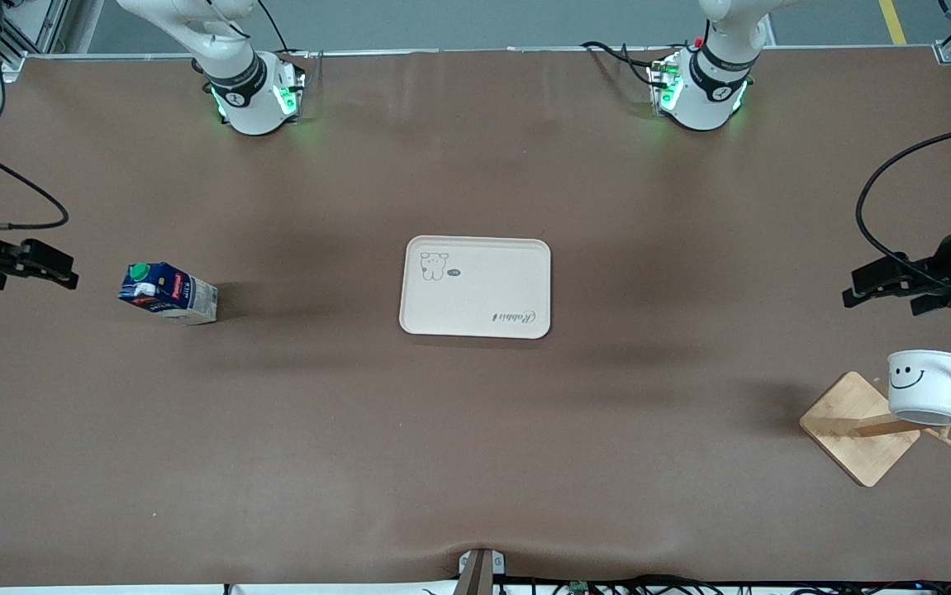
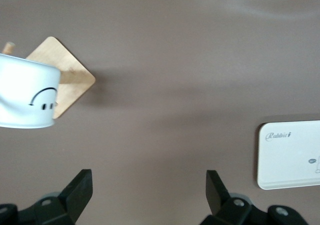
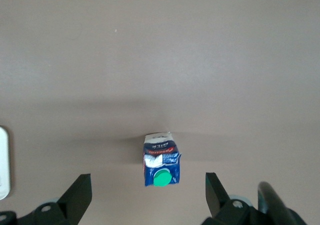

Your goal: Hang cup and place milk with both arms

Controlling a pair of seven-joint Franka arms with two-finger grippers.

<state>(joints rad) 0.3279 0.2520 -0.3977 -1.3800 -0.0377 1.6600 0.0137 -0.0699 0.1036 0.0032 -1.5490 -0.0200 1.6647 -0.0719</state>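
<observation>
The white cup (image 1: 926, 386) with a black smiley face hangs by its black handle on a peg of a wooden rack (image 1: 859, 428) at the left arm's end of the table. It also shows in the left wrist view (image 2: 25, 97). The dark blue milk (image 1: 168, 293) with a green cap stands on the table at the right arm's end, and shows in the right wrist view (image 3: 161, 165). My left gripper (image 1: 857, 291) is open and empty in the air, apart from the cup (image 2: 149, 190). My right gripper (image 1: 62, 273) is open and empty beside the milk, toward the table's end (image 3: 148, 190).
A cream tray (image 1: 475, 287) with a printed rabbit lies at the table's middle; its edge shows in the left wrist view (image 2: 290, 155). The rack's bamboo base (image 2: 70, 77) sits near the table's end. Black cables loop by the left arm.
</observation>
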